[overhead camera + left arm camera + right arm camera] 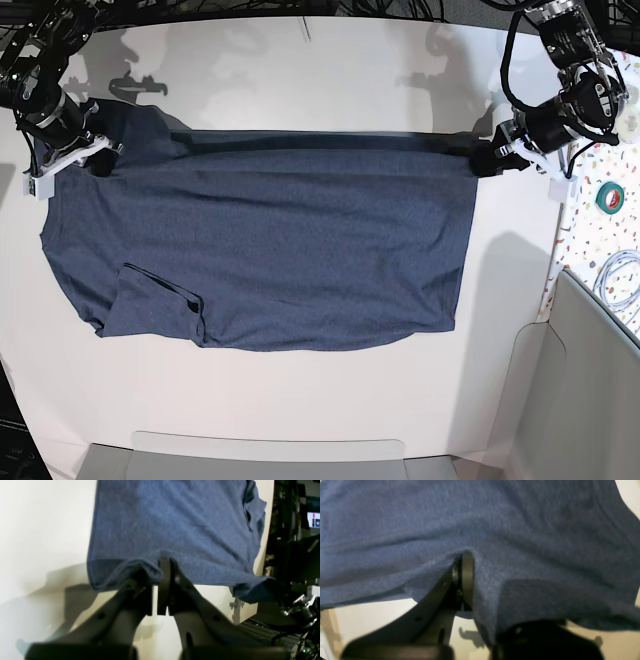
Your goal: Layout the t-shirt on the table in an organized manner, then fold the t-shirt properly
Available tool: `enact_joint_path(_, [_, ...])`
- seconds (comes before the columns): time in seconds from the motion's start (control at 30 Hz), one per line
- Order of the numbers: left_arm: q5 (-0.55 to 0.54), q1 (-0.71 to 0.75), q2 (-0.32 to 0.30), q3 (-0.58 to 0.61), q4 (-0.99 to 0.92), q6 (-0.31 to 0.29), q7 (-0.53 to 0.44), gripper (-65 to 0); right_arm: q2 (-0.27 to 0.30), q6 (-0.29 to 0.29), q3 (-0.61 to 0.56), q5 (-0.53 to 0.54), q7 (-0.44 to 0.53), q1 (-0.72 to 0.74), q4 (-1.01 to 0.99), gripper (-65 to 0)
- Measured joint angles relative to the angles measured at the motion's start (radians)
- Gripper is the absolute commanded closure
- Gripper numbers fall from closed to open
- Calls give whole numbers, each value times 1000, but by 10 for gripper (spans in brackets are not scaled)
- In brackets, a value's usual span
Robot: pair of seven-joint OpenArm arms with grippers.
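At the left of the base view, the right gripper [95,150] pinches the far edge of the t-shirt [270,255] near the shoulder end; its wrist camera shows the two fingers [467,577] pressed together with blue cloth bunched over and around them, one finger almost buried under a fold. From this gripper the shirt spreads toward the near side and away to the right across the table [300,400], mostly flat, plain side up, with no lettering or label readable in any view. One sleeve [155,310] lies folded inward on the body, on the near side well below the right gripper. The far edge runs as a taut straight line between the two grippers.

At the right, the left gripper [488,158] clamps the far hem corner; its wrist view shows the fingers [163,580] closed on the hem, cloth stretching away from them over the table. Just beyond this gripper, off the table's edge, a speckled surface [590,200] carries a green tape roll [612,196] and a coiled white cable [620,285].
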Motion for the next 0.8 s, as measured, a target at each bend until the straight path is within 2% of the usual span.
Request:
enact_joint_path(0.27, [15, -1, 3, 59, -116, 0, -3, 0, 3, 0, -48, -21, 3, 40, -116, 0])
enact_joint_path(0.6, [17, -40, 3, 59, -122, 0, -2, 0, 15, 0, -131, -27, 4, 105, -129, 0])
enact_joint_path(0.8, [16, -39, 0, 59, -123, 0, -3, 0, 24, 0, -224, -150, 5, 154, -151, 0])
